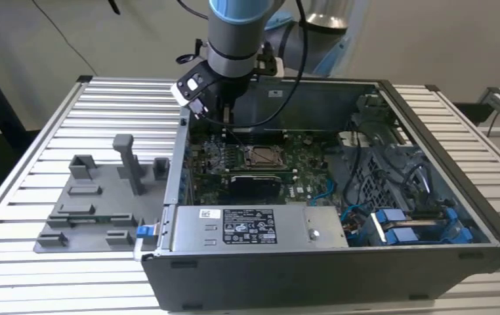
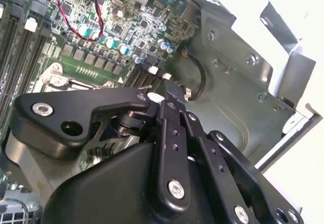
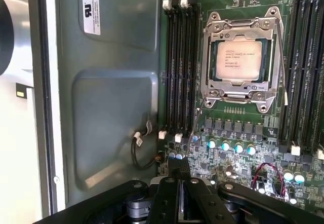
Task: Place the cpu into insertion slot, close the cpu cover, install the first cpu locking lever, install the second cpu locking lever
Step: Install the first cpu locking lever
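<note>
The cpu (image 3: 239, 59) lies flat in the insertion slot (image 1: 259, 156) on the green motherboard, silvery-beige top up. The cpu cover (image 3: 238, 89) is down over it, framing its edges. One thin wire lever (image 3: 281, 67) runs along a side of the cover. Another wire lever (image 3: 197, 122) rises from a socket corner toward the camera. My gripper (image 3: 178, 169) hovers above the board between the socket and the case wall, touching nothing; its fingertips are pressed together and shut, with nothing seen between them. The same shut tip (image 2: 172, 93) shows in the second wrist view, the gripper (image 1: 224, 118) standing behind the socket in the exterior view.
The open computer case (image 1: 460, 197) rests on a slatted table. A power supply (image 1: 250, 226) lies at its front, blue cables (image 1: 407, 223) on the exterior view's right. Memory slots (image 3: 179, 67) flank the socket. A grey fixture (image 1: 101, 197) stands on the exterior view's left.
</note>
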Robot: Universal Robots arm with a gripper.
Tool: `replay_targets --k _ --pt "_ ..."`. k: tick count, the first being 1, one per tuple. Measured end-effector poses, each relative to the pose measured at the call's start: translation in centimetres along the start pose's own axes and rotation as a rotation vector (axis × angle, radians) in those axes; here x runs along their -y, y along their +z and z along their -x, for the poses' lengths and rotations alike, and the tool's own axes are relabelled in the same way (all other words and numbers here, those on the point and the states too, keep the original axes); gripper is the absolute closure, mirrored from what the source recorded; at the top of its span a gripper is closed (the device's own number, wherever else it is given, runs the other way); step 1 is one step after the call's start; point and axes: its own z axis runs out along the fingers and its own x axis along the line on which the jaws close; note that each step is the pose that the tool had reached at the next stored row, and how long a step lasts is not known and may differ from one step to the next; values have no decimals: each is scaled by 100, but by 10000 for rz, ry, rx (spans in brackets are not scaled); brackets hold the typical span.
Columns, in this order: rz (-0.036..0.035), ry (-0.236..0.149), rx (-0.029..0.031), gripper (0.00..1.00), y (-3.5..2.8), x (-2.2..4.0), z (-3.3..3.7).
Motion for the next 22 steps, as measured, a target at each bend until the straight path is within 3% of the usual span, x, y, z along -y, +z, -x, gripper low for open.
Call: replay_targets --k 3,9,14,18,22 --pt "-29 -22 -50 89 22 -2 16" --pt "-221 -79 -52 89 71 -5 38" --pt "-266 -150 -71 89 131 -10 64" --pt "-362 -226 -72 89 157 -11 75" --pt "-375 -246 -71 89 163 -12 78"
